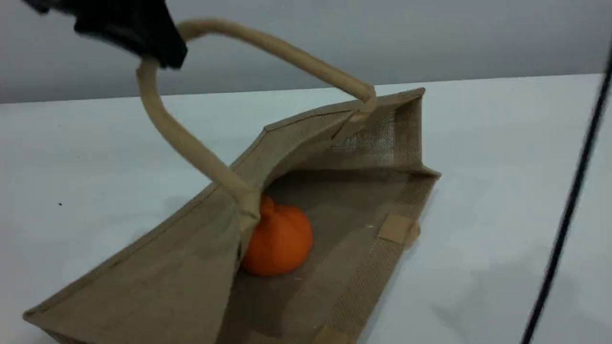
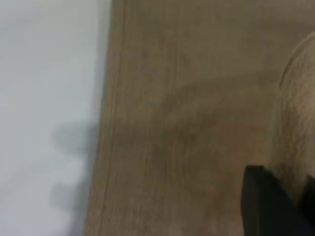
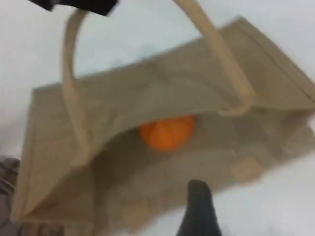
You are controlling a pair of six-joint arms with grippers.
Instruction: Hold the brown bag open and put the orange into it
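Observation:
The brown bag lies on its side on the white table, its mouth gaping toward the right. My left gripper is shut on the upper beige handle and holds that side of the bag up. The orange rests inside on the lower wall, just behind the handle's base. In the left wrist view I see the bag's weave, the handle and a black fingertip. The right wrist view looks down into the bag at the orange. My right gripper's fingertip hovers above the mouth, open and holding nothing.
White table surrounds the bag on all sides. A black cable runs down the right edge of the scene view. A grey wall stands behind the table's far edge.

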